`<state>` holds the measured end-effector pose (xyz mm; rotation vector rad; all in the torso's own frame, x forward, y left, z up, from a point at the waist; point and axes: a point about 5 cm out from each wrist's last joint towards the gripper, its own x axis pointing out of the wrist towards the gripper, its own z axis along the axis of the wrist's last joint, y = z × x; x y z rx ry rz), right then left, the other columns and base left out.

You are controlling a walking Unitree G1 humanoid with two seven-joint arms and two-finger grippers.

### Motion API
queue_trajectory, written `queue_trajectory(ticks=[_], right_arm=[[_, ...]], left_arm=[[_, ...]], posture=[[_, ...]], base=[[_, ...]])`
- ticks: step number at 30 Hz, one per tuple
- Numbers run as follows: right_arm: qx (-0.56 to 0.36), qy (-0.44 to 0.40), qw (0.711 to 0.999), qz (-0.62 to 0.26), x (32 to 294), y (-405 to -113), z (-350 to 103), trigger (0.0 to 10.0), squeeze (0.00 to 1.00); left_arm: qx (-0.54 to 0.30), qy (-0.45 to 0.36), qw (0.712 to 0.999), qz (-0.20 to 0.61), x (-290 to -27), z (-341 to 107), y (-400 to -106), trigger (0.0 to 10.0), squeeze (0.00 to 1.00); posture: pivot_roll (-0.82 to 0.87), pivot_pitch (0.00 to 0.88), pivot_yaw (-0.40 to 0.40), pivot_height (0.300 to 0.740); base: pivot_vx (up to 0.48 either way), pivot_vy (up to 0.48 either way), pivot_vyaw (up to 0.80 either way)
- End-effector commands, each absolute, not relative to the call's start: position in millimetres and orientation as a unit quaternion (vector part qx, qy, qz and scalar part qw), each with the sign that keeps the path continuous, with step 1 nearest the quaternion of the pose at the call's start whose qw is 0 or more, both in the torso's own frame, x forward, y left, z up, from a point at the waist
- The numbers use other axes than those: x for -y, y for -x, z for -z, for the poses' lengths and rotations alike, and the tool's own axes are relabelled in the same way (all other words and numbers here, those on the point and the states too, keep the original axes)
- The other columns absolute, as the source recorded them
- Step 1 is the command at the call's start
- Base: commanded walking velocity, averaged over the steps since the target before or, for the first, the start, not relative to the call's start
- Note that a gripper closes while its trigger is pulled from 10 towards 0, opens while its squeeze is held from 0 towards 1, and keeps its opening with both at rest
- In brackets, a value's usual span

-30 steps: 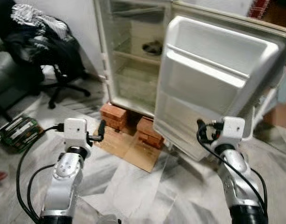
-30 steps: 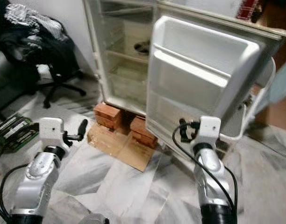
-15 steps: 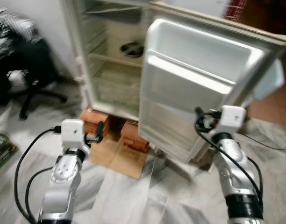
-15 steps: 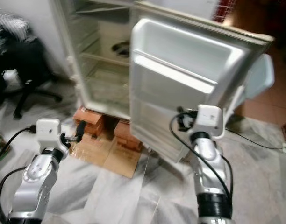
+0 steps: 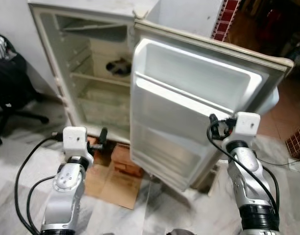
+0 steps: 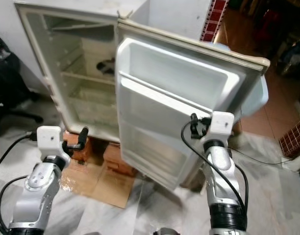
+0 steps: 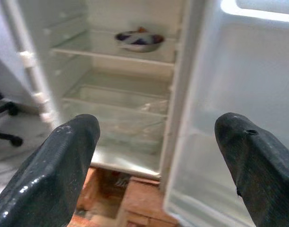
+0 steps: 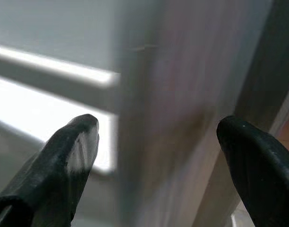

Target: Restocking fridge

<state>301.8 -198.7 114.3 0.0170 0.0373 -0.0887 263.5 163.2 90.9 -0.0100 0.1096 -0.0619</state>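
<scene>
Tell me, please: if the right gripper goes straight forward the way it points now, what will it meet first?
Most likely the outer edge of the open fridge door, which lies straight ahead between the open fingers of the right gripper. Depth is unclear.

The fridge door (image 5: 189,112) liner is smooth glossy white plastic; rough red bricks (image 5: 121,159) sit beneath.

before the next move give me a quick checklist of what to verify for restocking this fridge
1. Fridge door open wide enough to reach the shelves: ok.
2. Left gripper open and empty, aimed into the fridge: ok.
3. Right gripper open and empty, its fingers either side of the door's edge: ok.
4. Item in hand to restock: not ok, both grippers hold nothing.
5. Shelf space: ok; a bowl sits on the upper shelf, the shelves below look bare.
6. Footing: cannot tell; bricks and cardboard lie under the fridge front.
</scene>
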Motion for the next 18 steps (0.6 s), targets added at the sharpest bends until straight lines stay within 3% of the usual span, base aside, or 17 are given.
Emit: queue_trajectory(ticks=[1,4,5,6,7,9,15,18], right_arm=[[-0.03,-0.024,0.999,0.035,203.6,-301.5,-111.6,10.0,0.0],[-0.022,-0.041,0.999,-0.004,196.7,-301.6,-115.1,10.0,0.0],[-0.023,-0.066,0.993,-0.091,181.1,-299.5,-118.2,10.0,0.0],[-0.023,-0.066,0.993,-0.091,181.1,-299.5,-118.2,10.0,0.0],[-0.029,-0.089,0.98,-0.177,166.5,-293.6,-121.8,10.0,0.0],[-0.031,-0.075,0.969,-0.232,160.5,-287.6,-124.5,10.0,0.0],[-0.043,-0.045,0.965,-0.255,167.9,-284.9,-122.0,10.0,0.0],[-0.065,-0.075,0.942,-0.322,167.6,-276.2,-123.0,10.0,0.0]], left_arm=[[-0.055,0.006,0.998,0.038,-157.8,-91.4,-263.3,10.0,0.0],[-0.055,0.006,0.998,0.037,-157.8,-91.2,-263.3,10.0,0.0],[-0.057,0.007,0.998,0.035,-158.6,-90.7,-263.2,10.0,0.0],[-0.057,0.007,0.998,0.035,-158.6,-90.7,-263.2,10.0,0.0],[-0.059,0.007,0.998,0.034,-159.4,-90.1,-263.0,10.0,0.0],[-0.06,0.008,0.998,0.034,-159.6,-89.5,-262.5,10.0,0.0],[-0.069,0.003,0.997,0.026,-159.3,-88.1,-260.9,10.0,0.0],[-0.071,0.006,0.997,0.026,-159.4,-87.2,-258.5,10.0,0.0]], posture=[[-0.01,0.018,-0.019,0.74],[0.0,0.018,-0.021,0.74],[-0.01,0.02,-0.02,0.74],[-0.01,0.02,-0.02,0.74],[-0.01,0.02,-0.019,0.74],[-0.01,0.021,-0.019,0.74],[-0.01,0.023,-0.019,0.74],[0.0,0.03,-0.018,0.74]], base=[[0.0,0.0,0.0],[0.0,0.0,0.0],[0.0,0.0,0.0],[0.0,0.0,0.0],[0.0,0.0,0.0],[0.0,0.0,0.0],[0.0,0.0,0.0],[0.0,0.0,0.0]])
